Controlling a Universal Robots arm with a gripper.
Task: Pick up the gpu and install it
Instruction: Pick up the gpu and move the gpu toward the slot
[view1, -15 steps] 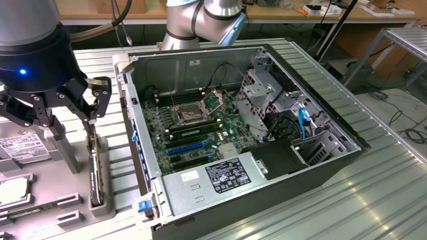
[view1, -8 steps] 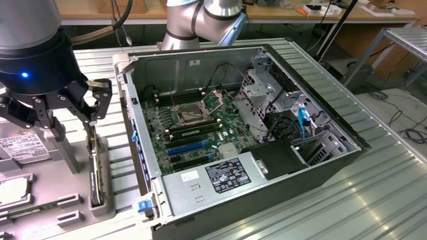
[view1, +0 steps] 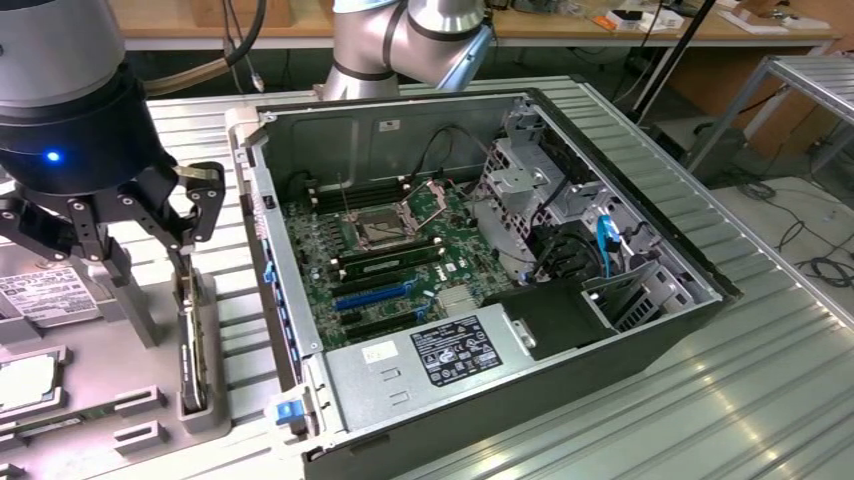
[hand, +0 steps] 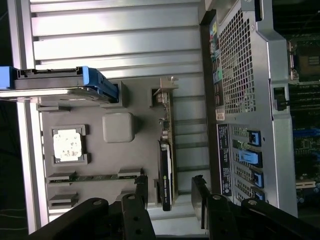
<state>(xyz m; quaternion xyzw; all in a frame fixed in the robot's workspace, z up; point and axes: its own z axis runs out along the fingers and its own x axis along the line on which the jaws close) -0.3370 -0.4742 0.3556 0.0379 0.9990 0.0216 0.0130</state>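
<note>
Now I am holding my claw (hand: 170, 182) wide over the gpu (hand: 165, 160). It is standing on edge, offering both faces.

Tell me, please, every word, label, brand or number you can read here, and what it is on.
No text reads clearly enough to quote.
Black-and-white label on the power supply: print too small to read.
White label on the hard drive: blurred.
Dark sticker on the case's rear panel: too small to read.
Small green mark on the gpu: unreadable.
</note>
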